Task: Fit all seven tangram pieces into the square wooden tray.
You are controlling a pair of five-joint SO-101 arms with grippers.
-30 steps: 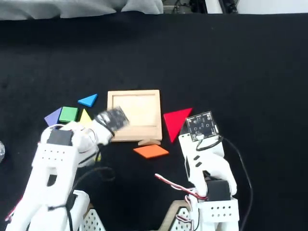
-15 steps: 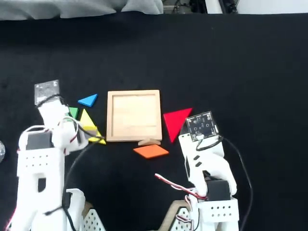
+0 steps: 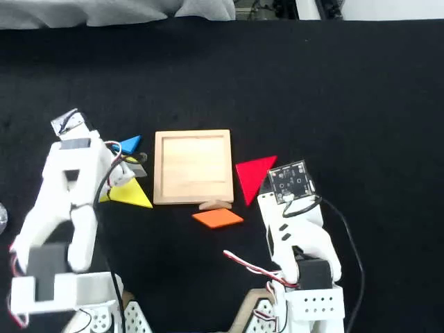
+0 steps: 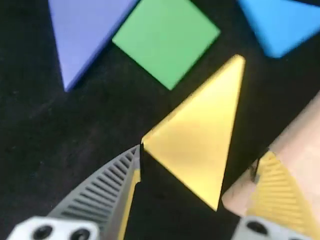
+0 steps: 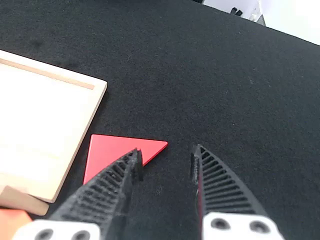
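Nearest me, the orange piece (image 3: 218, 218) lies toward the table's near edge. Just past it, a small tan piece (image 3: 216, 205) sits against the near rim of the square wooden tray (image 3: 158, 166). My right gripper (image 5: 166, 152) hangs released, jaws apart, above the tip of the red triangle (image 5: 110, 155), right of the tray. My left gripper (image 4: 199, 156) is spread too, gripping nothing, straddling the yellow triangle (image 4: 205, 115) left of the tray. Beyond lie the green square (image 4: 166, 37), purple triangle (image 4: 82, 30) and blue triangle (image 4: 280, 25).

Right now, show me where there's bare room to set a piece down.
Free: inside the tray, the black cloth beyond its far rim and right of the red triangle. Crowded: left of the tray, around the yellow triangle and blue triangle.
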